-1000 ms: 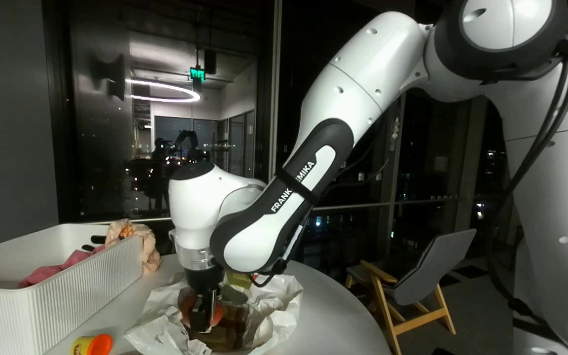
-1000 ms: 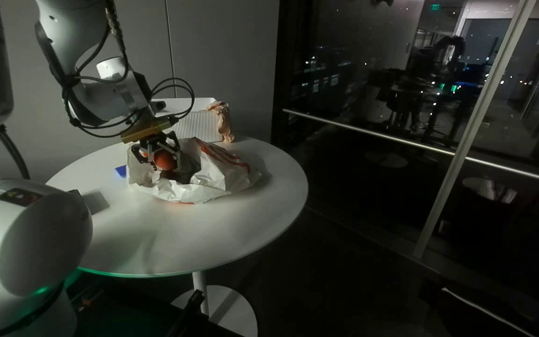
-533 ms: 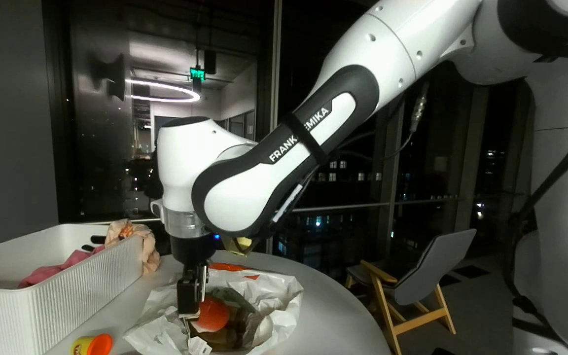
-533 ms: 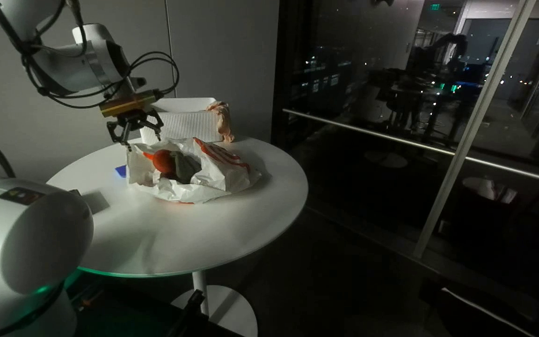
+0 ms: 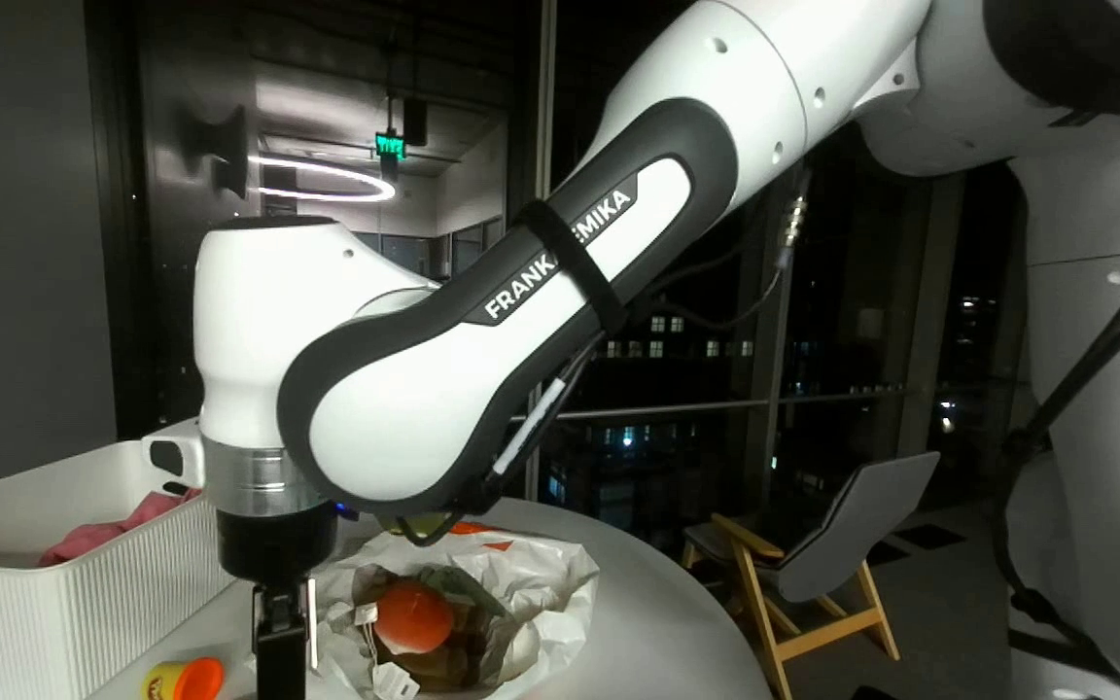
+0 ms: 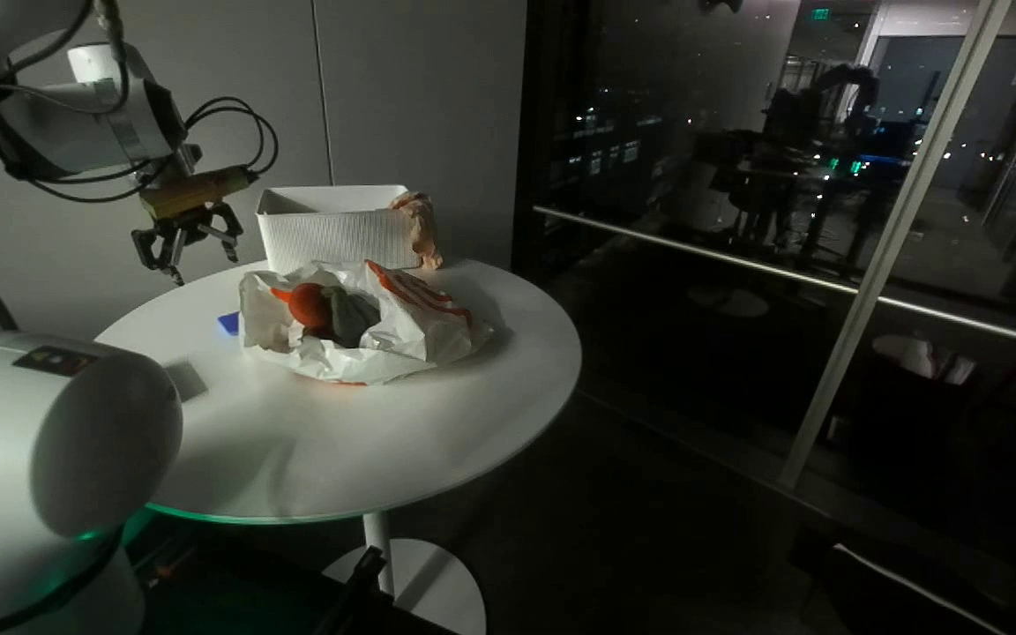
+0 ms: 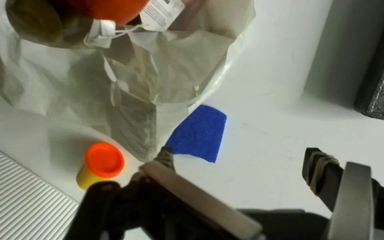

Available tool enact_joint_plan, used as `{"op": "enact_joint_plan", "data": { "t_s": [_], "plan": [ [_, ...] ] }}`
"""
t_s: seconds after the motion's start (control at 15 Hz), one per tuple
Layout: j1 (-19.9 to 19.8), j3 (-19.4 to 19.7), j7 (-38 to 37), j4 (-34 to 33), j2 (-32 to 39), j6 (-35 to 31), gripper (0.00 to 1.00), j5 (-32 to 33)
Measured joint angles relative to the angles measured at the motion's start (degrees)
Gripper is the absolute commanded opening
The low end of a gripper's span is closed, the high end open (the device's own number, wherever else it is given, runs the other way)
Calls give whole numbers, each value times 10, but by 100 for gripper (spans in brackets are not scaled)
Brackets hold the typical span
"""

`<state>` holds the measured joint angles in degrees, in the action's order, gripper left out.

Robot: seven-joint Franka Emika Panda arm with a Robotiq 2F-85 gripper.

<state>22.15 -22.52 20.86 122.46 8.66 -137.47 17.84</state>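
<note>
One tool (image 7: 239, 154), jaws apart, blue piece (image 7: 200, 135), white bag (image 7: 172, 73) nearby

A white Franka arm (image 5: 609, 243) angles down over the table (image 6: 367, 459) before us, its wrist (image 5: 254, 379) hanging vertical, its gripper (image 7: 238, 154) spread wide in midair above the table, pointing downward.

A wooden-framed chair (image 5: 852, 530) with a grey backrest stands on the floor (image 5: 949, 608). A ring light (image 5: 380, 190) and a green sign (image 5: 390, 146) appear in the window glass (image 5: 200, 292).
</note>
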Motion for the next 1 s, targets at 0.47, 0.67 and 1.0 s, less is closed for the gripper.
{"op": "enact_joint_plan", "data": {
  "t_s": [0.47,0.67,1.0],
  "plan": [
    [1,-1,8,-2,15,1,100,-2],
    [7,-1,18,-33,49,-14,100,2],
    [8,5,23,-127,123,-39,100,22]
  ]
}}
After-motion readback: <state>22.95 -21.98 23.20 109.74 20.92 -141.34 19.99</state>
